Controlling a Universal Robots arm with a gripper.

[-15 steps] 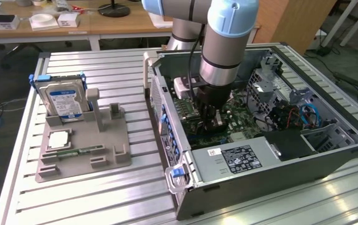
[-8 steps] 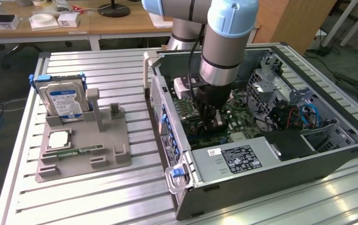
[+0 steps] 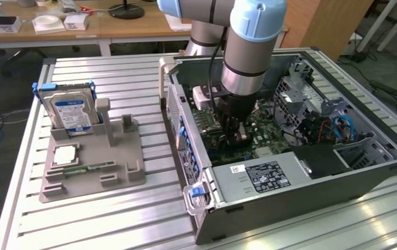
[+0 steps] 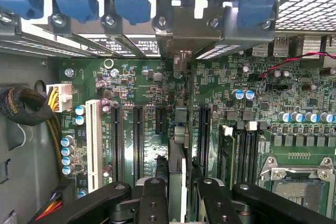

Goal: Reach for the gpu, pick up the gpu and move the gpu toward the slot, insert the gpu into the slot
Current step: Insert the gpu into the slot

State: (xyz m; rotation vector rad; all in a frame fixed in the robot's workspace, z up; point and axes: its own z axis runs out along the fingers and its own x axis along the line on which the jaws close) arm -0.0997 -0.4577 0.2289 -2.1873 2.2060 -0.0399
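In the wrist view the gpu [image 4: 177, 161] is seen edge-on, a thin dark card standing upright between my two black fingers [image 4: 153, 198], which press on its two faces. My gripper [image 4: 181, 192] is shut on it. Its metal bracket end [image 4: 181, 61] reaches toward the blue clips on the case's rear wall. The card stands over the motherboard [image 4: 136, 77] in the row of long black connectors [image 4: 138, 145]. The slot directly under the card is hidden by the card's own edge. In the exterior view my gripper [image 3: 234, 133] is deep inside the open computer case [image 3: 289, 208], just above the board.
A white connector [image 4: 94, 145], memory sticks [image 4: 247, 150] and the silver processor socket [image 4: 299, 182] flank the card. Outside the case, a grey holder [image 3: 90, 166] carries a blue-labelled hard drive [image 3: 73, 112]. A power supply [image 3: 260, 177] and drive cage [image 3: 309, 99] crowd the case interior.
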